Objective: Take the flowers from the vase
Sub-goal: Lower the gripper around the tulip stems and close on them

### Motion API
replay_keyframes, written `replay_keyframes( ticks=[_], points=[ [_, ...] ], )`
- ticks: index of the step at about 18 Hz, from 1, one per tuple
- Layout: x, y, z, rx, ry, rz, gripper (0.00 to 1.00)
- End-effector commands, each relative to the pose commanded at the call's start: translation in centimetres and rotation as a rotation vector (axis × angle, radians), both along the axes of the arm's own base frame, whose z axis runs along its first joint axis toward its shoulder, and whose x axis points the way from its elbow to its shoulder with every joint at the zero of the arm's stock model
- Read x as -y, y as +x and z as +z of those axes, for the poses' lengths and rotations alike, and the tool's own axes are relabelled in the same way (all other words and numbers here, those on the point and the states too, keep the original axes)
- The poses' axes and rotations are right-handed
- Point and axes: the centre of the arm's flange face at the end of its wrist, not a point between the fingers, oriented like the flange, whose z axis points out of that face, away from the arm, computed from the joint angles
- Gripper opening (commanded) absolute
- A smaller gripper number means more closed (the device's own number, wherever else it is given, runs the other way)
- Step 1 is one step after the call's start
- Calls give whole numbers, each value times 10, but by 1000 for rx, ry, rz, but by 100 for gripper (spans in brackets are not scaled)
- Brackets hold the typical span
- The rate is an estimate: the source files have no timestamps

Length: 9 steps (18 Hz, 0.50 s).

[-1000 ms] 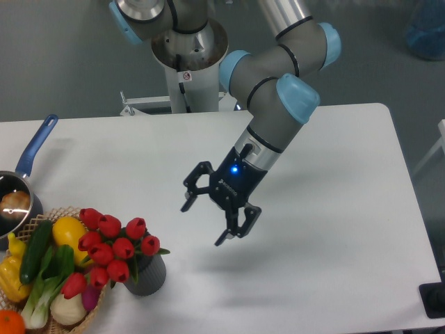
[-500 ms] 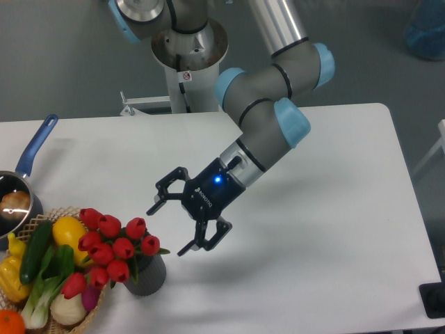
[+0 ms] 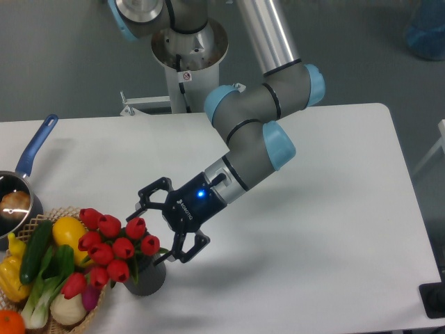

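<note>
The flowers [image 3: 112, 249], a bunch of red tulip buds with green leaves, stand in the vase [image 3: 147, 276], a short dark grey ribbed cylinder near the table's front left. My gripper [image 3: 151, 233] is open, its black fingers spread wide just right of the bunch. One fingertip [image 3: 138, 206] sits above the rightmost buds and the other reaches the vase's mouth. Nothing is held between them. The stems are hidden under the buds.
A wicker basket [image 3: 94, 306] with yellow, green and red vegetables lies touching the bunch on its left. A blue-handled steel pan [image 3: 17, 197] sits at the left edge. The arm's base column [image 3: 188, 62] stands behind the table.
The gripper has travelled left and down across the table, from mid-table to right beside the flowers, staying open. The flowers and vase have not moved.
</note>
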Motion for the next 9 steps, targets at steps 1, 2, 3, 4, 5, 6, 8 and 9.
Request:
replay_keyframes(
  ticks=[1, 2, 3, 4, 5, 6, 8, 9],
  points=[
    [-3, 5, 0, 0, 0, -9, 100],
    [-6, 10, 1, -2, 4, -19, 98],
    [-8, 12, 4, -5, 8, -22, 92],
    [-9, 14, 3, -4, 7, -26, 81],
    [-11, 17, 3, -3, 6, -31, 69],
    [-11, 19, 0, 3, -3, -32, 60],
    [-11, 24, -3, 12, -12, -35, 44],
    [-10, 26, -4, 14, -16, -36, 37]
  ],
)
